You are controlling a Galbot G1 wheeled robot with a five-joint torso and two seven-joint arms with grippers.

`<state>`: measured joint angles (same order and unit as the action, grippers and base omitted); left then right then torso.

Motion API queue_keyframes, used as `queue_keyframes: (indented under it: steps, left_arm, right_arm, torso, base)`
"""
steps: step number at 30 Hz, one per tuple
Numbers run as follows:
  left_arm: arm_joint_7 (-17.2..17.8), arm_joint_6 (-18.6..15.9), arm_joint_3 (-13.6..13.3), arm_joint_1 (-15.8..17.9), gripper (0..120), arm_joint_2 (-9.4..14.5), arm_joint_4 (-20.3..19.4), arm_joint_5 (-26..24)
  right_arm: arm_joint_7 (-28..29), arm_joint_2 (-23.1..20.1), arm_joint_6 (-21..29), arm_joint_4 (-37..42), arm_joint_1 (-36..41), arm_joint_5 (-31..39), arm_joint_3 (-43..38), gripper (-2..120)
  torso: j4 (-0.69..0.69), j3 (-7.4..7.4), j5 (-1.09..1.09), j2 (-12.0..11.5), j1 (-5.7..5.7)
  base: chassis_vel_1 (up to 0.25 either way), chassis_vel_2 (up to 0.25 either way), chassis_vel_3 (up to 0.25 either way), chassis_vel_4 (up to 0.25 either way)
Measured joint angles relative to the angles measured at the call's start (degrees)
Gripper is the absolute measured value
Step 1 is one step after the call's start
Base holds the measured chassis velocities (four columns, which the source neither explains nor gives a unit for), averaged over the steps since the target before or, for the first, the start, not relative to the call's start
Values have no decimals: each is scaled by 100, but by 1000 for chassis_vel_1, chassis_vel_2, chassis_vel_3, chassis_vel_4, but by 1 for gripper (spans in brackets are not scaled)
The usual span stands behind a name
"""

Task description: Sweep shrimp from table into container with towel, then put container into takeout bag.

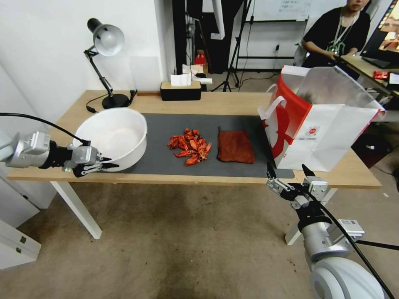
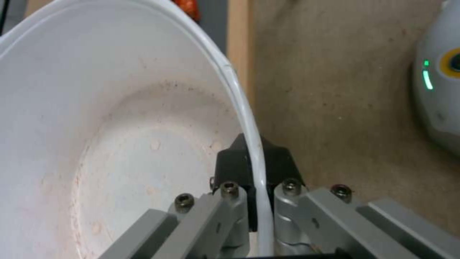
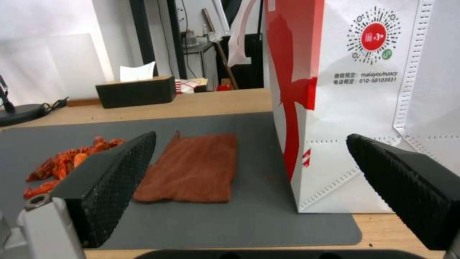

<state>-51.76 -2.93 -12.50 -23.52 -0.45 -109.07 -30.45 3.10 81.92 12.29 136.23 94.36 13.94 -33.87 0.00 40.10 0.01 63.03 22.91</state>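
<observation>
**Desk:** What does the head camera show?

**Reporter:** A robot at a long table [image 1: 232, 104], with a heap of shrimp [image 1: 190, 146] on the dark mat [image 1: 166, 124] at its middle. A brown towel [image 1: 235, 146] lies flat just beside the heap, on the robot's right. Beyond the towel a paper bag [image 1: 332, 137] stands open near the table's right end.

**Desk:** And the bowl?

**Reporter:** The white bowl [image 1: 114, 135] sits tilted at the table's left front corner, its mouth facing up. The left gripper [image 2: 256, 169] pinches its rim, one finger inside the wall and one outside.

**Desk:** How should those things handle?

**Reporter:** The bowl looks light and thin-walled, so a rim pinch likely holds it, though the plastic may flex. The towel looks soft and limp; a fold or its near edge seems the best place to grip. The shrimp appear loose and leggy, likely to scatter when pushed.

**Desk:** The other arm?

**Reporter:** The right gripper [image 1: 290, 171] hangs just off the table's front edge, below the bag, its fingers [image 3: 115, 169] spread wide, holding and touching nothing.
</observation>
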Motion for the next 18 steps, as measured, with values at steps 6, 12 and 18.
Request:
queue_keyframes:
  steps: [6,12,18]
  left_arm:
    - [-26,8,-60,-102,0,144,-328,54]
    - [-41,-39,-821,384,0,368,-779,82]
    - [-25,13,-1832,1191,0,737,-1057,138]
  right_arm:
    - [9,-47,-2,0,3,27,-22,100]
    - [12,-26,-10,-2,11,29,-31,100]
    - [13,-37,-18,-61,-37,29,-22,100]
  torso:
    - [0,0,0,0,0]
    - [-2,0,1,0,0]
    - [1,0,-1,-1,1]
  base:
    - [0,0,0,0]
    - [0,0,0,0]
    - [0,0,0,0]
